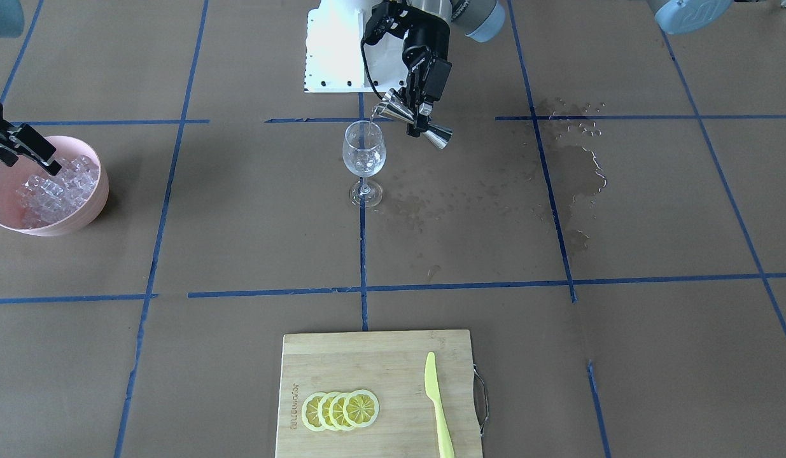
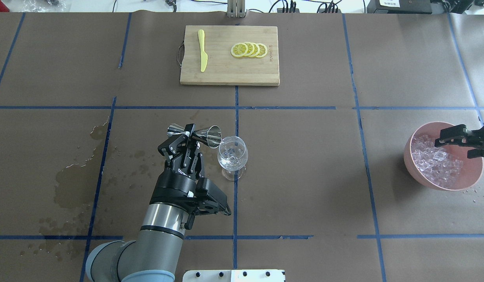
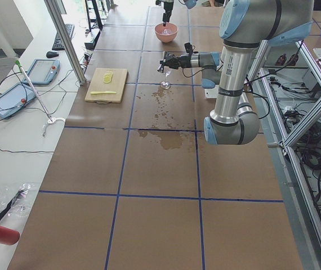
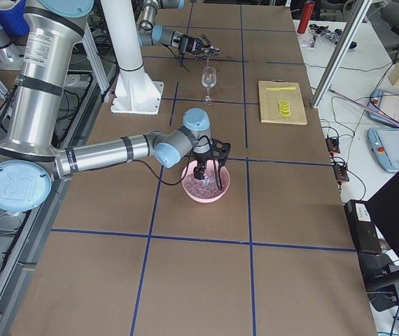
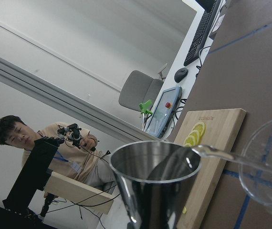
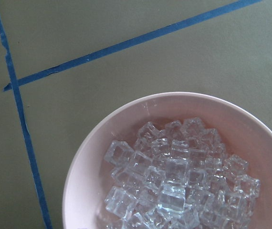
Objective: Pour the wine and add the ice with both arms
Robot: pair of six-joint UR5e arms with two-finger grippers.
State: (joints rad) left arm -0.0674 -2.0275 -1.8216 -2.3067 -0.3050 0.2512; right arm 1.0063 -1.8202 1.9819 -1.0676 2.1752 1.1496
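Observation:
My left gripper (image 2: 189, 133) is shut on a steel jigger (image 2: 205, 135), tipped sideways with its mouth over the wine glass (image 2: 232, 154). A thin stream of clear wine (image 1: 372, 117) runs from the jigger (image 1: 410, 119) into the glass (image 1: 364, 152), which stands upright with a little liquid in it. In the left wrist view the jigger's rim (image 5: 152, 164) and the stream (image 5: 222, 155) reach the glass (image 5: 269, 167). My right gripper (image 2: 457, 145) hangs open just above the pink bowl (image 2: 408, 149) full of ice (image 2: 437, 160). The right wrist view looks down on the ice (image 6: 174, 176).
A wooden cutting board (image 2: 226, 74) with lemon slices (image 2: 249, 49) and a yellow knife (image 2: 202, 55) lies across the table from me. Wet patches (image 2: 73, 180) darken the brown paper on my left. The white base block (image 1: 335, 51) is behind the glass. A person (image 5: 55, 152) sits beyond the table.

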